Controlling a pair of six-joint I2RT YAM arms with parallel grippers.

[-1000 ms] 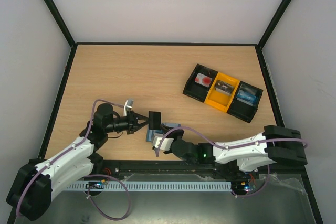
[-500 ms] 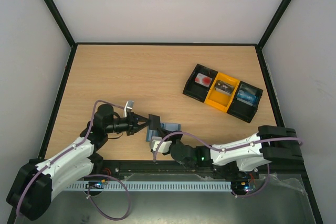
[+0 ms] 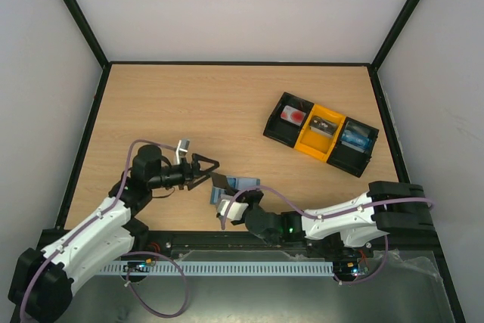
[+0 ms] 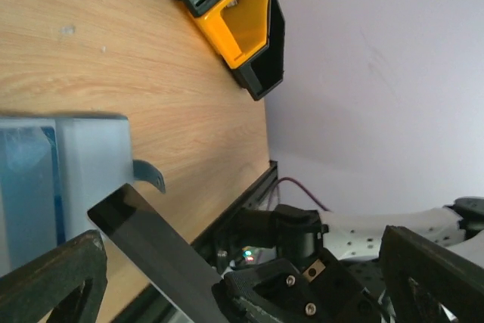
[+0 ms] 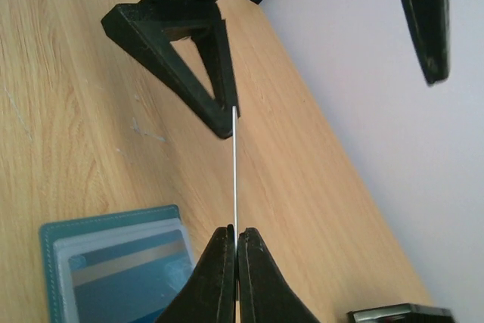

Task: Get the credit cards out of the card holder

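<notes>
A black-and-yellow three-compartment tray (image 4: 253, 13) is set well beyond the card holder (image 3: 246, 182), toward the far right, with small items seen in its compartments. The card holder is laid open and flat near the table's near edge, and a blue card (image 5: 128, 266) is shown in its pocket. Just left of it, a dark card (image 4: 155, 247) is pinched by the clenched right gripper (image 5: 236, 231). The left gripper (image 3: 210, 173) is released and spread wide, further left of the card holder. The dark card's far edge is reached by one fingertip (image 5: 227, 122), though contact cannot be told. The table (image 3: 189, 104) is light wood grain, enclosed by pale walls (image 3: 242, 5) and black frame bars (image 3: 242, 63).
</notes>
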